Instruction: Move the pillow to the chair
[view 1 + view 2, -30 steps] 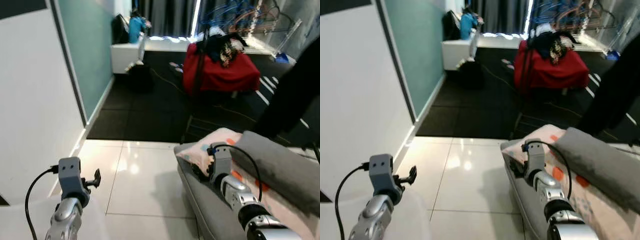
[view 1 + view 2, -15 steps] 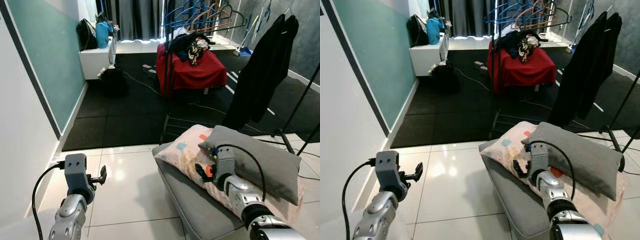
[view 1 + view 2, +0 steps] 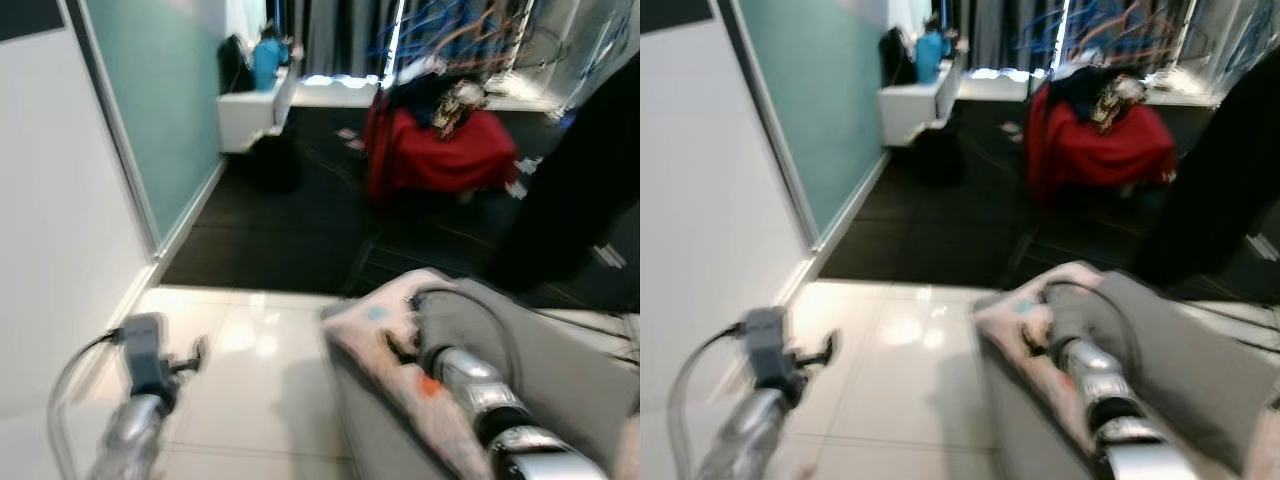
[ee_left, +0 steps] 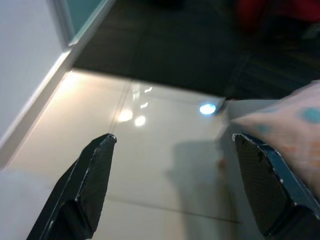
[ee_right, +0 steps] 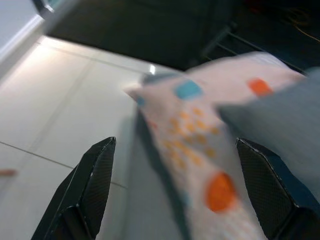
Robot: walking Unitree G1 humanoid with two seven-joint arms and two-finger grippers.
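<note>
White floor tiles (image 4: 150, 150) lie below; I count two pillows: one patterned pillow (image 5: 210, 125), one grey pillow (image 3: 540, 340). Left claw (image 4: 172, 165) and right claw (image 5: 170, 185) both spread, empty.

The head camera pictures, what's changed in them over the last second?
Mostly the camera: the view swung right, then back left, and is now blurred, so the robot is turning or walking. The right gripper stays over the patterned pillow with its fingers open, not gripping. The left gripper stays open above the tiled floor. The grey pillow lies as before.
</note>
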